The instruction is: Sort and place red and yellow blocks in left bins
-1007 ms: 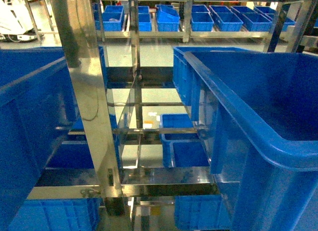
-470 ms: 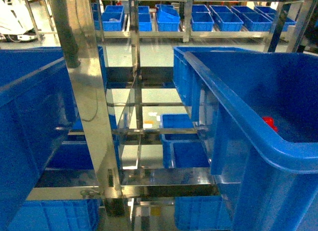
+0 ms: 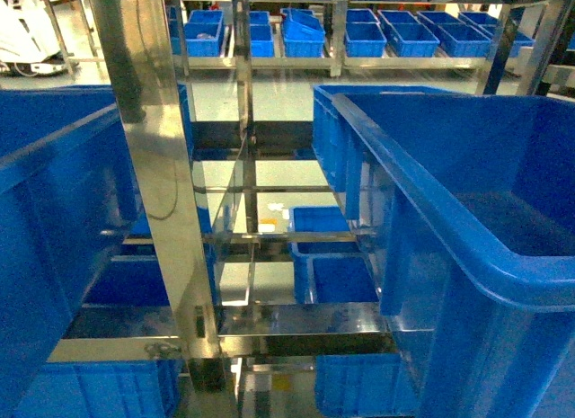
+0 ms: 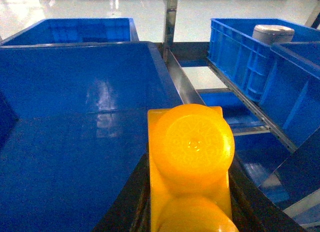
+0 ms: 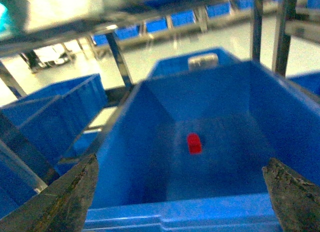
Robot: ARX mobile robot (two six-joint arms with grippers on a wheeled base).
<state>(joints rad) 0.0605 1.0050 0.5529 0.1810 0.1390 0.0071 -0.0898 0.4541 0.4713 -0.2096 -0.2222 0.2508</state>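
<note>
In the left wrist view we see the left gripper (image 4: 190, 202) closed on a yellow block (image 4: 191, 157), which fills the frame from the centre down to 6 o'clock; its round studs face the camera, and the dark jaws press against both of its sides at the bottom edge. The yellow block hangs above the right rim of a large blue bin (image 4: 75, 92), whose bare floor spreads from 9 o'clock toward the centre. A second blue bin (image 4: 70, 30) stands behind it at 11 o'clock, and at 2 o'clock a further blue crate (image 4: 240, 47) holds a grey round object (image 4: 272, 33). In the right wrist view we see the right gripper (image 5: 180, 192) spread wide with nothing between its fingers (image 5: 70, 197), which appear at 8 o'clock and 4 o'clock. Between them, a red block (image 5: 194, 143) lies alone on the floor of a deep blue container (image 5: 150, 117), near the centre of the frame and apart from every wall. In the head view, a metal rack post (image 3: 153, 166) runs from 12 o'clock to 6 o'clock, flanked by a blue tub on the left (image 3: 54, 220) and a blue tub on the right (image 3: 467, 256); neither gripper nor block is visible there.
</note>
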